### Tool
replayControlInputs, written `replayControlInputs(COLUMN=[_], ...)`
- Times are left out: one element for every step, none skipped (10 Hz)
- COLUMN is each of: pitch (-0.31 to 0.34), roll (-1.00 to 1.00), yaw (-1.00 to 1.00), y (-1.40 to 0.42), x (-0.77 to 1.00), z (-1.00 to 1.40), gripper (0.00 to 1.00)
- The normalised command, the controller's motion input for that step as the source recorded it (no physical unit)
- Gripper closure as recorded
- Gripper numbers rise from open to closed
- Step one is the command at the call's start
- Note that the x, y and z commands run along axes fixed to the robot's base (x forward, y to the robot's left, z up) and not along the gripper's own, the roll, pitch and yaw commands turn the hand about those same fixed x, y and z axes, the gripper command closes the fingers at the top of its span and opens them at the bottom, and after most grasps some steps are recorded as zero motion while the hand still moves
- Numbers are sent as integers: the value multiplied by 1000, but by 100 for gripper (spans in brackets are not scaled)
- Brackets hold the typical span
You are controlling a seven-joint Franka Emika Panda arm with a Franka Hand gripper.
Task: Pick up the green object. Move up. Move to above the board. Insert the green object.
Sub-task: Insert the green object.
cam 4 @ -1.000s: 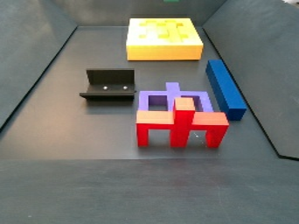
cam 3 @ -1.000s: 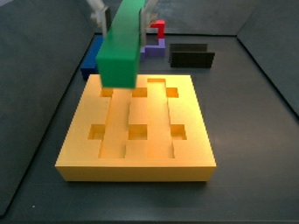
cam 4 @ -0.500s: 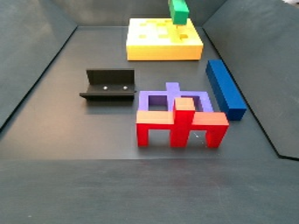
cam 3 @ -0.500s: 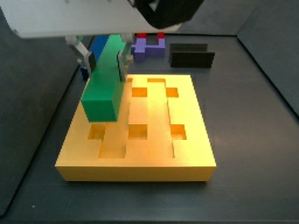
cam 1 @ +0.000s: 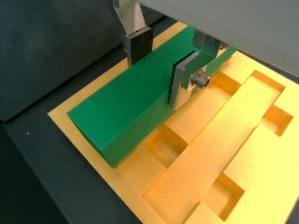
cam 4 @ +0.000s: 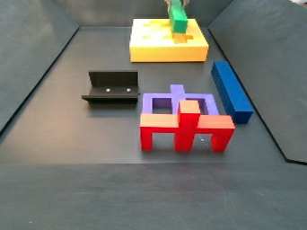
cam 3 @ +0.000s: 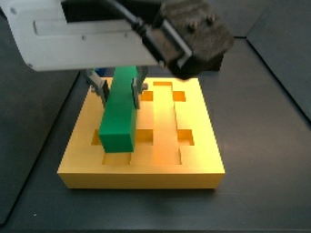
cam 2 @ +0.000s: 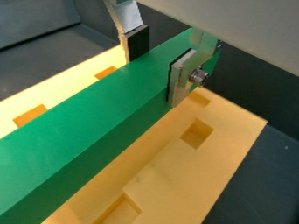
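Note:
My gripper (cam 3: 115, 88) is shut on the green object (cam 3: 119, 120), a long green bar, gripping its sides near one end. The bar lies lengthwise over the left groove of the board (cam 3: 195, 159), a thick yellow-orange slab with square holes. It is low on the board; I cannot tell whether it rests in the groove. In both wrist views the silver fingers (cam 1: 184, 79) (cam 2: 181, 79) clamp the bar (cam 1: 122, 109) (cam 2: 93, 131) over the board (cam 1: 239, 131) (cam 2: 205, 166). A side view shows the bar (cam 4: 179, 22) over the board (cam 4: 150, 49) at the far end.
A blue bar (cam 4: 232, 90) lies at the right. The dark fixture (cam 4: 111, 87) stands left of centre. A red and purple block assembly (cam 4: 182, 121) stands in front. Dark walls enclose the floor. The arm's body (cam 3: 97, 36) hides the back in a side view.
The gripper has come forward and down with the green bar, from high over the board's back left corner to low along its left groove.

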Motion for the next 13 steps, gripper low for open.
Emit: replayControlInputs(pitch=[-60, -109, -56, -7, 0, 0, 0, 0, 0, 20, 20, 17, 9], roll=[229, 134, 137, 159, 227, 187, 191, 173, 187, 251, 291, 270, 210], yaw=[11, 69, 71, 37, 0, 0, 0, 0, 0, 43, 129, 71, 0], y=[0, 0, 0, 0, 0, 0, 0, 0, 0, -23, 0, 0, 0], x=[-46, -146, -20, 0, 0, 0, 0, 0, 0, 174, 191, 140, 14], z=[-546, -457, -391, -360, -314, -251, -240, -220, -257, -294, -283, -277, -234], gripper=[100, 100, 100, 100, 100, 100, 100, 100, 100, 100, 100, 100, 100])
